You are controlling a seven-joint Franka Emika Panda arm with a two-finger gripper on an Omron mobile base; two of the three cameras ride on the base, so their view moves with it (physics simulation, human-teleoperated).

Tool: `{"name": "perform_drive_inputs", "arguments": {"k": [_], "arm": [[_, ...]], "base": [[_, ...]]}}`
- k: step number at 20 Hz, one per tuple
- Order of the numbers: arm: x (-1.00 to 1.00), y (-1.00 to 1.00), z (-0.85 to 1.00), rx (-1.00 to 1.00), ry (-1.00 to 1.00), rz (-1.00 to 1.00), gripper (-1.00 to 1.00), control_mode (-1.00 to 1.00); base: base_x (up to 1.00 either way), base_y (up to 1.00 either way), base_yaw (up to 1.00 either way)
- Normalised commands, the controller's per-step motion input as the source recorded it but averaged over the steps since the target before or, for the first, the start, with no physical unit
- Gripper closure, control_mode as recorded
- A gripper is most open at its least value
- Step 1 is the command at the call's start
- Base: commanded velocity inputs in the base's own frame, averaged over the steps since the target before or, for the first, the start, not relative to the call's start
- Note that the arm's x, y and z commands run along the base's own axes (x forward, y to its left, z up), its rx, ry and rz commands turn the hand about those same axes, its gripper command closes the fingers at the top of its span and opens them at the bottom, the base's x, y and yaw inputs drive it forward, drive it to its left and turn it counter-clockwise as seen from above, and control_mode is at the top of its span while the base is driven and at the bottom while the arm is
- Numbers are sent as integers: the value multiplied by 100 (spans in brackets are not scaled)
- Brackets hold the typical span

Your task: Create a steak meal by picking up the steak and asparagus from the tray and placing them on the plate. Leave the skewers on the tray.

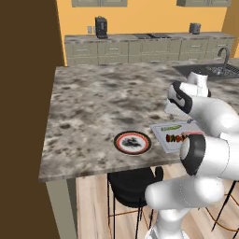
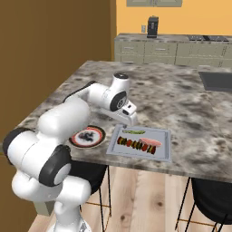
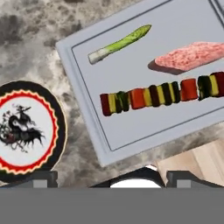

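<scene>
1. Three foods lie on the tray [image 3: 83, 78]: the steak [image 3: 192, 56], the asparagus [image 3: 119, 43] and the skewers [image 3: 164, 94], none of them touching another.
2. In the hand view the steak is a pinkish slab toward the tray's right, between the asparagus and the line of skewers; in the right base view the steak [image 2: 151, 141] lies toward the right end of the tray [image 2: 164, 154].
3. The asparagus is a thin green stalk with a pale end, lying slantwise near the tray's far rim; in the right base view the asparagus [image 2: 134, 132] is close to the edge facing the counter's middle.
4. The skewers run in a long row of red, yellow, green and dark chunks along the tray's near side, toward the counter edge [image 2: 136, 145].
5. The plate [image 2: 87, 137] sits just beside the tray, apart from it, on the marbled counter [image 2: 181, 97]; its dark patterned centre holds no food.
6. The gripper [image 2: 131, 118] hangs above the counter near the tray's corner closest to the plate, holding nothing. Its two fingertips [image 3: 41, 178] show wide apart at the bottom of the hand view, so the fingers are spread.
7. Black stools [image 1: 133, 184] stand under the counter's edge, and a sink [image 1: 219, 69] is set in the far part of the counter.
</scene>
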Motion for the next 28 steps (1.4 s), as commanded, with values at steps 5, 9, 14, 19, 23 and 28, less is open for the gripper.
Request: {"name": "perform_drive_inputs", "arguments": {"k": [5,9,14,19,23,28], "arm": [[55,-22,-52,0,11,-8,-100,-100],[55,-21,-55,1,6,-2,-100,-100],[47,-15,-47,3,0,0,-100,-100],[47,-10,-39,4,0,0,-100,-100],[44,-3,-36,2,0,0,-100,-100],[39,0,-35,0,0,0,-100,-100]], "base": [[0,0,0],[0,0,0],[0,0,0],[0,0,0],[0,0,0],[0,0,0]]}}
